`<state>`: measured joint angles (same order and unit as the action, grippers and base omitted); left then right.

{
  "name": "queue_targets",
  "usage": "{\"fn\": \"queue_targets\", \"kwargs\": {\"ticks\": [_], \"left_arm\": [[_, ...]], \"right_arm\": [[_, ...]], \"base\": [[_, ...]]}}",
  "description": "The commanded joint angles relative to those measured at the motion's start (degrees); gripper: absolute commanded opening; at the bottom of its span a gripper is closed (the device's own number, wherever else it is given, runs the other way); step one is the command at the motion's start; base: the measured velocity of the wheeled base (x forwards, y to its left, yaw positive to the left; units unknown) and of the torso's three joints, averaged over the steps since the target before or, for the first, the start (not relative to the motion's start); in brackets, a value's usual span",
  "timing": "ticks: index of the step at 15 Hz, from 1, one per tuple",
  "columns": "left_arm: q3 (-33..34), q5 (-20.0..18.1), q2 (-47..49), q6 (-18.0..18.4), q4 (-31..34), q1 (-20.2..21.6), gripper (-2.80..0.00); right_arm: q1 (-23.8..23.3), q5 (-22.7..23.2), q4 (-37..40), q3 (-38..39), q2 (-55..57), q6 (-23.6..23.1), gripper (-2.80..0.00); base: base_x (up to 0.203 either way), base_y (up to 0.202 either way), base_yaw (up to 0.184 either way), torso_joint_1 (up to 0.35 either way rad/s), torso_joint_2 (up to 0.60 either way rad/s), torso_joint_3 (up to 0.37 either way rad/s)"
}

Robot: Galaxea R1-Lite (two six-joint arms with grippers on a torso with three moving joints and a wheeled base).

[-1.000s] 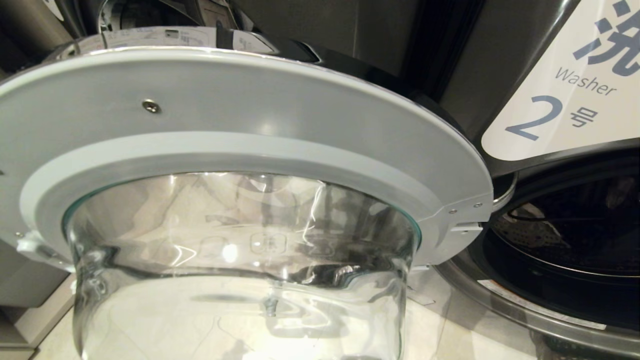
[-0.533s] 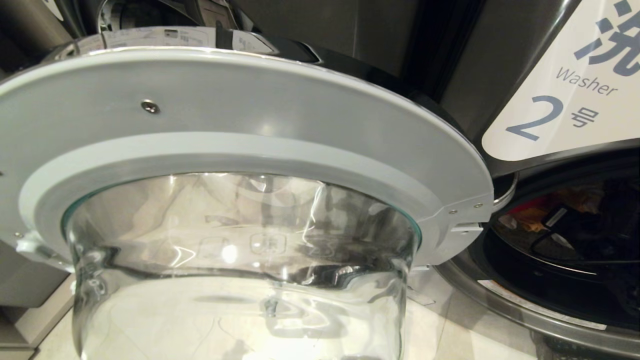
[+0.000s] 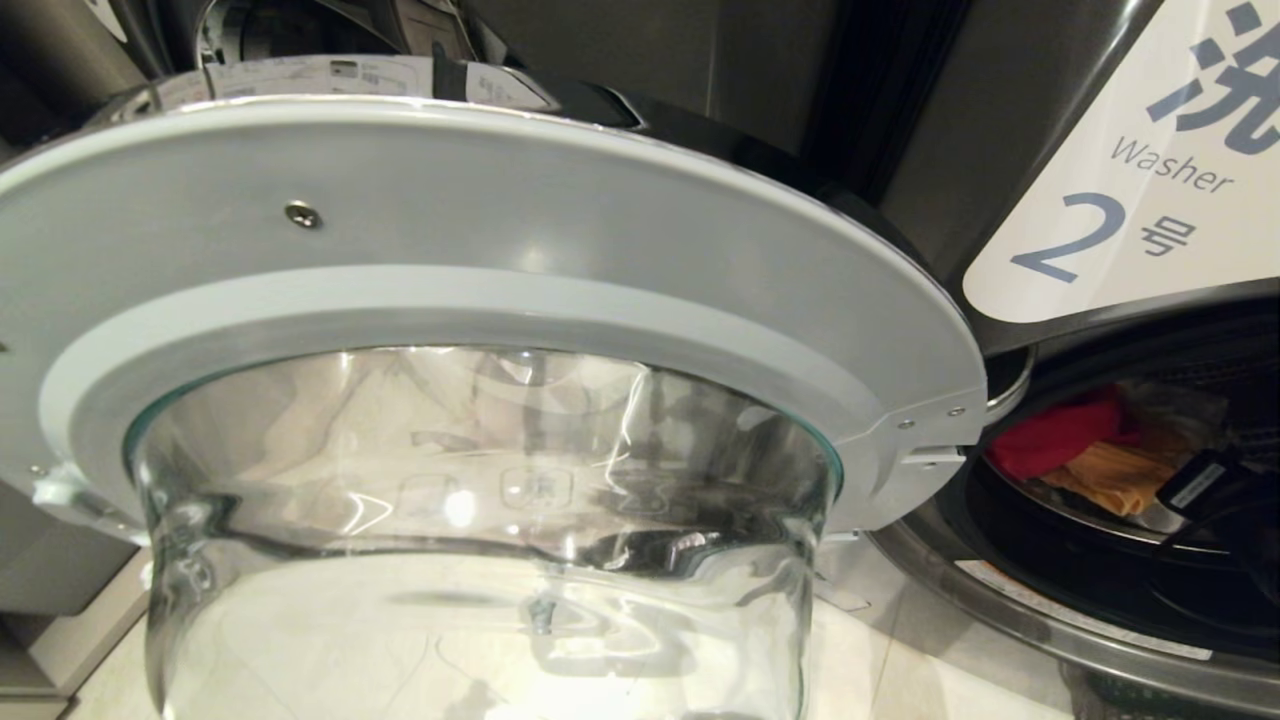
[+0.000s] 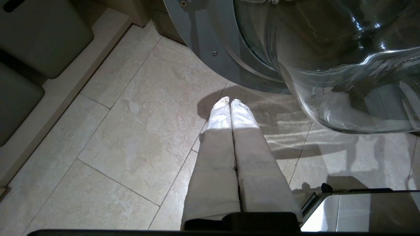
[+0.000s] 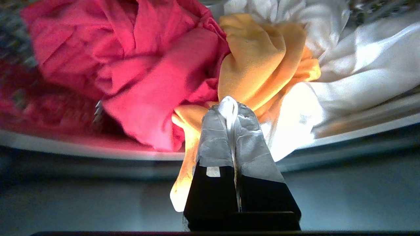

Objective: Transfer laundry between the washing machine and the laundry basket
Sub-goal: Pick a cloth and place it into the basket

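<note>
- The right gripper (image 5: 232, 106), its cloth-wrapped fingers (image 5: 215, 137) pressed together, pinches a fold of the orange cloth (image 5: 259, 62) at the mouth of the washing machine (image 3: 1010, 120).
- Just beside the orange piece lie a red-pink cloth (image 5: 131, 59) on one side and a white cloth (image 5: 354, 75) on the other, all three bunched together against the drum's rim (image 5: 361, 126).
- In the head view the red-pink cloth (image 3: 1060, 430) and the orange cloth (image 3: 1110, 475) show inside the dark drum opening, below the white label (image 3: 1130, 200) reading "Washer 2"; part of the right arm (image 3: 1215, 490) reaches in at the far right.
- The round door (image 3: 480, 250) with its bulging glass bowl (image 3: 480, 560) stands swung open, filling most of the head view.
- The left gripper (image 4: 229, 103) hangs idle over the pale tiled floor (image 4: 124, 131) near the open door, its fingers closed on nothing.
</note>
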<state>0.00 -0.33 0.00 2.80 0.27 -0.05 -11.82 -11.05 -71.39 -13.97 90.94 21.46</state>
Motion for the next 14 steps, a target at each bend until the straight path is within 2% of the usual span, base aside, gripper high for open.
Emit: {"fn": "queue_targets", "kwargs": {"ticks": [1,5,14], "left_arm": [[0.09,-0.02,0.0,0.01,0.0,-0.04,-2.8],[0.09,-0.02,0.0,0.01,0.0,-0.04,-2.8],[0.09,-0.02,0.0,0.01,0.0,-0.04,-2.8]], "right_arm": [[0.04,1.25,-0.18,5.01,-8.59,-0.73,-2.8],[0.05,2.83,6.4,6.42,-16.51,-1.32,-2.8],[0.05,6.72,27.61,7.74,-36.72,-3.3,-2.8]], "base": [[0.0,0.0,0.0,0.0,0.0,0.0],[0.0,0.0,0.0,0.0,0.0,0.0],[0.0,0.0,0.0,0.0,0.0,0.0]]}}
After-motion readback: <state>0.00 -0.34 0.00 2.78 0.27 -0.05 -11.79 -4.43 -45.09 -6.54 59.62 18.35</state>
